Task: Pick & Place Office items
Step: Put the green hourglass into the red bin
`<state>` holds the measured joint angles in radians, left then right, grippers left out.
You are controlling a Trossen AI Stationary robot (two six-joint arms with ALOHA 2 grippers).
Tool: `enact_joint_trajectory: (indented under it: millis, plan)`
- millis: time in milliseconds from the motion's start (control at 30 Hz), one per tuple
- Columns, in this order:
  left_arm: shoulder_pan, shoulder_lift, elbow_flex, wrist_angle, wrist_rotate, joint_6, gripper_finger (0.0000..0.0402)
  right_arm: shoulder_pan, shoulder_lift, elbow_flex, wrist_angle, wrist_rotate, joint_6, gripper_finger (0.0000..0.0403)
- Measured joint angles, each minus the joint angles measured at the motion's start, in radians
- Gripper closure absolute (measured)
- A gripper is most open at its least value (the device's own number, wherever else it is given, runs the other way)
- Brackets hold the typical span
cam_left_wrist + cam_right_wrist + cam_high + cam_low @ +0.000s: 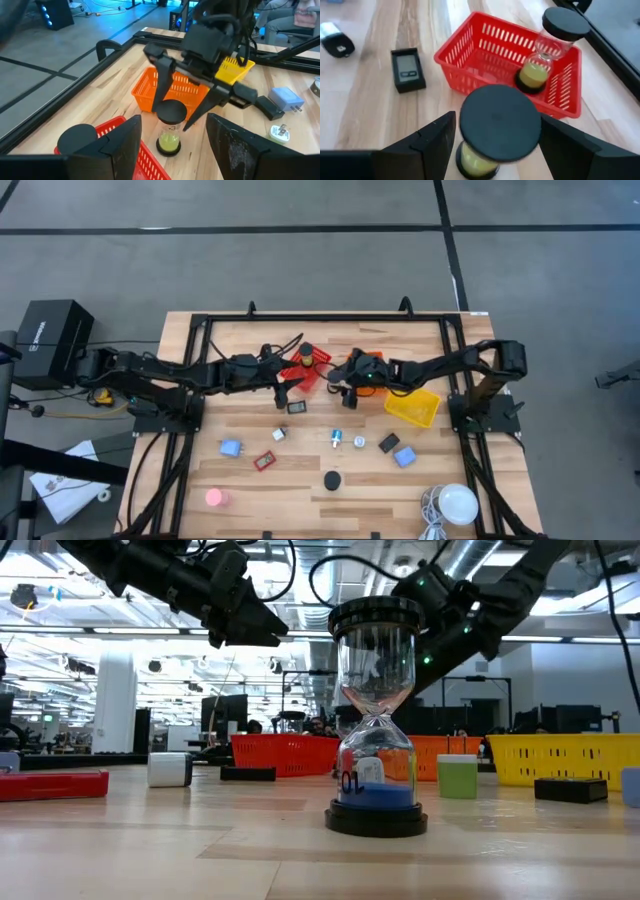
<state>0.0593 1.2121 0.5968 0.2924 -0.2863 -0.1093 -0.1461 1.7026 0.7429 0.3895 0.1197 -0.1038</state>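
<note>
A small hourglass with green sand and black caps [499,125] stands upright on the table between the red basket [470,70] and the orange basket [150,92]. My right gripper [343,397] is open, and its fingers [159,92] stand on either side of this hourglass without visibly touching it. A second green hourglass [547,50] stands inside the red basket. My left gripper [285,387] is open and holds nothing, hovering by the red basket. A black rectangular device [407,70] lies on the table near the red basket.
A yellow basket [412,406] lies at the right. Toward the near edge lie blue blocks [231,448], a red-framed piece [265,461], a pink disc [215,498] and a blue-sand hourglass [378,730]. A white round lamp [458,504] sits at the near right.
</note>
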Motion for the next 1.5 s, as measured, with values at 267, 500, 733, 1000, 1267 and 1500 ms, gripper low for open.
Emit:
enact_joint_trajectory:
  millis: [267, 500, 733, 1000, 1267, 1500]
  plan:
    - [0.0, 0.0, 0.0, -0.001, 0.0, 0.0, 0.0188, 0.009, -0.005, 0.027, -0.007, -0.009, -0.027, 0.0142]
    - [0.0, 0.0, 0.0, -0.001, 0.0, 0.0, 0.0188, 0.008, 0.014, 0.055, -0.073, -0.015, -0.027, 0.0142]
    - [0.0, 0.0, 0.0, -0.001, 0.0, 0.0, 0.0188, 0.008, 0.014, 0.055, -0.068, -0.015, -0.027, 0.0154]
    - [0.0, 0.0, 0.0, -0.001, 0.0, 0.0, 0.0188, 0.008, 0.013, 0.055, -0.067, -0.015, -0.027, 0.0203]
    - [0.0, 0.0, 0.0, 0.0, 0.0, 0.0, 0.0188, 0.009, 0.013, 0.09, -0.124, -0.015, -0.027, 0.0183]
    - [0.0, 0.0, 0.0, 0.0, 0.0, 0.0, 0.0188, -0.002, 0.013, 0.223, -0.207, -0.015, -0.028, 0.0204]
